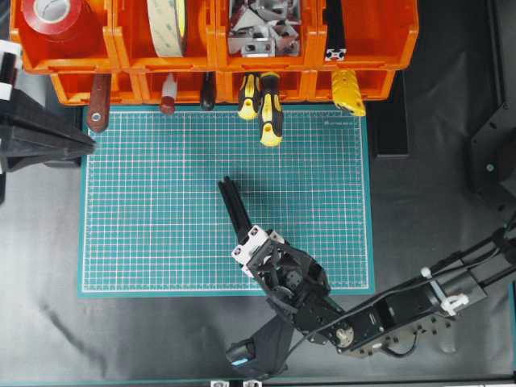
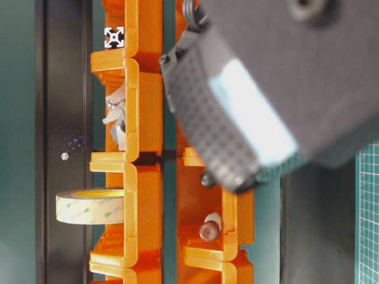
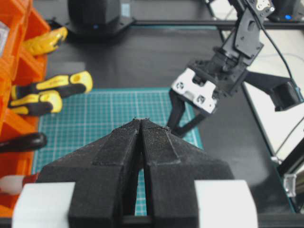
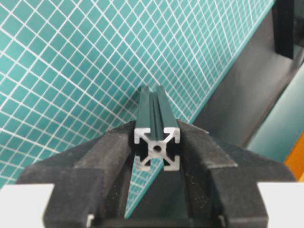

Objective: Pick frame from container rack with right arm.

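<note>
Orange plastic, glossy: rack (image 1: pixel 210 56) of open-front bins in two stacked rows along the far edge of the mat; its top edge is cut off in the overhead view.

Black slotted aluminium, square in section with a silvery cut end: frame (image 4: pixel 156 147), one piece, clamped between the two black textured fingers of the right gripper (image 4: pixel 156 164). The right wrist view shows the bar running forward from the jaws above the green gridded mat (image 1: pixel 161 210). In the overhead view it reads only as a dark thin shape beyond the gripper (image 1: pixel 242 222), over the middle of the mat and well clear of the rack.

A second bar (image 1: pixel 335 36) of the same section, one piece, stands in the upper right bin, cut end outward.

Left gripper (image 3: pixel 141 124): black ridged fingers, pressed together, holding nothing; it sits at the mat's left edge.

Rack contents, counted:
- red tape roll (image 1: pixel 52 16), one
- cream tape roll (image 1: pixel 168 24), one
- grey metal brackets (image 1: pixel 262 28), a heap, number unclear
- yellow-and-black screwdriver handles (image 1: pixel 262 101), two
- yellow ribbed grip (image 1: pixel 348 90), one
- brown (image 1: pixel 98 101), red-and-white (image 1: pixel 168 97) and black (image 1: pixel 207 90) handles, one each; tool ends hidden in the bins

Table-level view: partly blocked by a blurred grey housing.
</note>
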